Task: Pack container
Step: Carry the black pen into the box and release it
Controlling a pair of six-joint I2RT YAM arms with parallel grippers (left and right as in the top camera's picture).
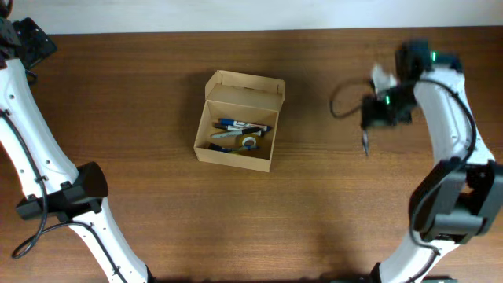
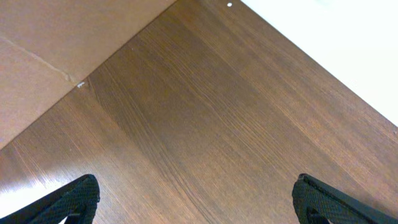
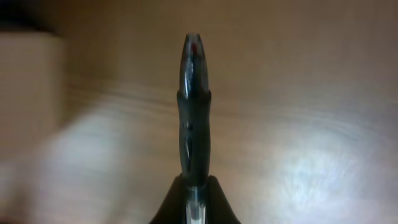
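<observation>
Black left gripper (image 2: pixel 198 202) hangs at ten o'clock, jaws wide over bare wooden table (image 2: pixel 205 112). Mid-table, the cardboard container (image 1: pixel 233 159) gapes upward, flap hinged at twelve o'clock, long axis roughly nine-to-three, markers (image 1: pixel 240 126) inside. At three o'clock the right gripper (image 3: pixel 194 208) pinches a dark pen (image 3: pixel 194 118) lying twelve-to-six. Likely next: carry it toward nine o'clock and release it above the box.

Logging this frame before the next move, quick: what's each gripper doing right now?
Left gripper: open, nothing between its fingers.
Right gripper: shut on a dark pen.
</observation>
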